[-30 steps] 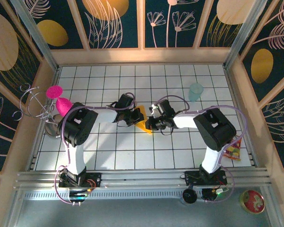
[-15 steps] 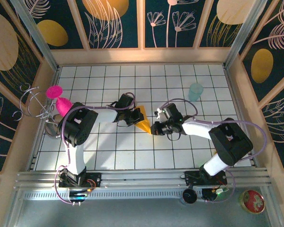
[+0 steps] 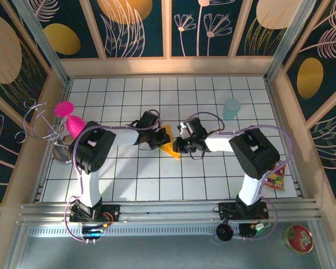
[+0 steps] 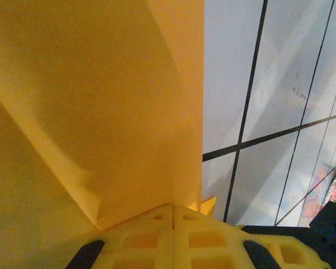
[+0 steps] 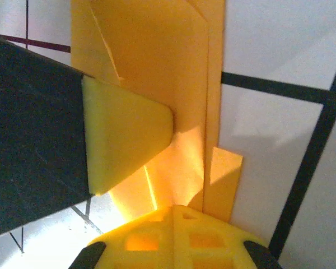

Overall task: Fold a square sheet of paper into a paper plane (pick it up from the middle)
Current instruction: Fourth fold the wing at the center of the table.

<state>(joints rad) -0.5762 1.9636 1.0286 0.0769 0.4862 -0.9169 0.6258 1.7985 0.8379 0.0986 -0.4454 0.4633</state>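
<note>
Left gripper (image 3: 155, 139): jaws fully closed, pads meeting along one seam in the left wrist view (image 4: 173, 219). The square sheet of paper (image 3: 169, 147) sits right at its tip, spreading ahead and to the left of the pads in its own camera (image 4: 95, 106). The orange sheet runs into the pad seam, but I can't tell if it is nipped between the pads or only pressed under them.

The paper lies between the two grippers, touching both, on the white gridded tabletop (image 3: 134, 174). It is no longer a flat square. From above it reads as a narrow, pointed wedge with its tip toward the near side.

Right gripper (image 3: 180, 145): also closed tight, pads together (image 5: 173, 221). The paper is directly ahead of it (image 5: 157, 61), showing stacked layers, straight long edges, a diagonal crease and a small flap sticking out to the right of the pads. Same doubt here: clamped or just pressed, can't tell. The yellow pad on a black finger coming in from the left is likely the left gripper's finger on the sheet.

Progress, as a judgement: mid-to-late. Pickup and the early folds are done, with several layers in place and a pointed nose formed. Likely left are sharpening creases, the wing folds and release. It doesn't yet read as a finished plane.
</note>
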